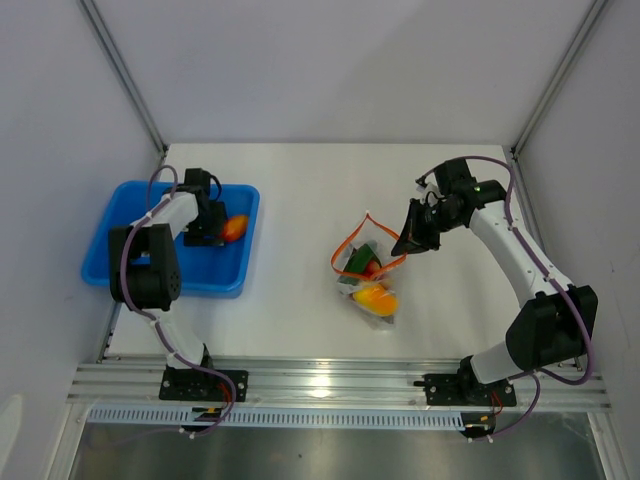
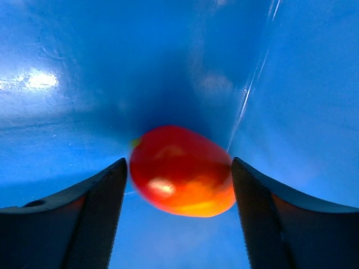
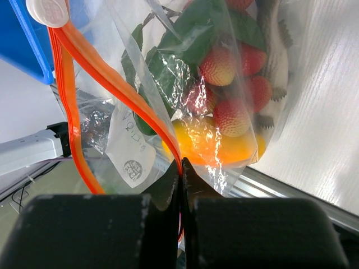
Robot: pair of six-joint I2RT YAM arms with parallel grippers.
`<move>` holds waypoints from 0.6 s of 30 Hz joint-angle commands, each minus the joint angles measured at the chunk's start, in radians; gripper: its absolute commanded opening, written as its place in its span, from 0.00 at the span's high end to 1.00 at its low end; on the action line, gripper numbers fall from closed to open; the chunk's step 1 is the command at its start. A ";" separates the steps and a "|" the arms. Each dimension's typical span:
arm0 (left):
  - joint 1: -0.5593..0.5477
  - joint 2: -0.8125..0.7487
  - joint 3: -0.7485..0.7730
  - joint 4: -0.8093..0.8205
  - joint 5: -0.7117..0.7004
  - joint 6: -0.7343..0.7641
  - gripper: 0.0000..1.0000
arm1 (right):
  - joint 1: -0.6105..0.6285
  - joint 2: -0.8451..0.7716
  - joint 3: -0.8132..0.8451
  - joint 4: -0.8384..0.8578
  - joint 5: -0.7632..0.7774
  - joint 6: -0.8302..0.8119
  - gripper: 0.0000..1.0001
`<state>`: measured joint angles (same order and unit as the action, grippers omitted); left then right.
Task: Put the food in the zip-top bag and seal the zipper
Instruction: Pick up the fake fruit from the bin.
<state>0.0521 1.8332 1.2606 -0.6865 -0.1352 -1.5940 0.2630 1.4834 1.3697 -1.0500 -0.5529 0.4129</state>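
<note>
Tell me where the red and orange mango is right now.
In the top view, the mango lies in the blue tray on the table's left side, near the tray's right wall, between the fingers of the left pincer.

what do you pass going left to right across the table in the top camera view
blue tray → red-orange mango lying in the tray's right part → zip-top bag with food inside → right gripper, pinching the bag's red-orange edge
</note>
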 commanded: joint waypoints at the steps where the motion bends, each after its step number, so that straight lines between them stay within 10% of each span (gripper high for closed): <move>1: 0.009 0.001 0.026 0.015 -0.015 -0.012 0.29 | -0.007 0.005 0.026 -0.012 0.011 -0.014 1.00; 9: 0.009 -0.020 0.025 -0.015 -0.026 0.046 0.79 | -0.008 -0.006 0.028 -0.004 0.015 -0.011 1.00; 18: 0.054 -0.236 -0.062 -0.047 -0.030 0.175 1.00 | -0.015 -0.063 0.020 0.042 0.018 0.003 1.00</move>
<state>0.0746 1.7138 1.2144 -0.7036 -0.1539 -1.4895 0.2569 1.4780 1.3697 -1.0389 -0.5453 0.4141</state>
